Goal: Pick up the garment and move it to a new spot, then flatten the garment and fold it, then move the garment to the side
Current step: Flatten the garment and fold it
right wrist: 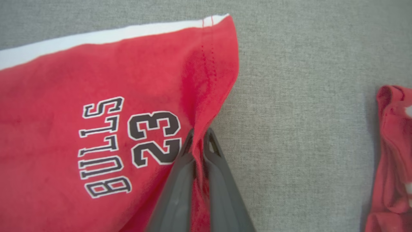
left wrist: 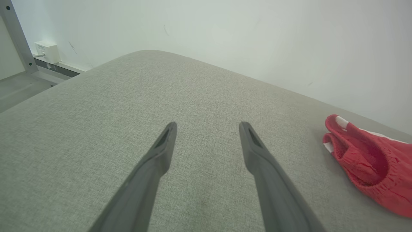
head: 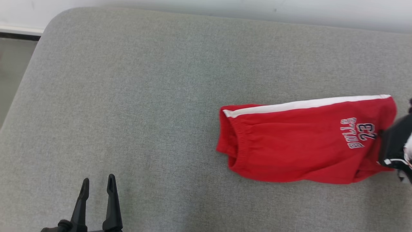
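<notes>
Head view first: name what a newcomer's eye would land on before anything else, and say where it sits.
The bright red shorts, with a white side stripe and a BULLS 23 print, lie on the grey padded surface at the view's right. The right claw is pinched shut on their hem beside the print, while the left claw hangs open at the lower left.
</notes>
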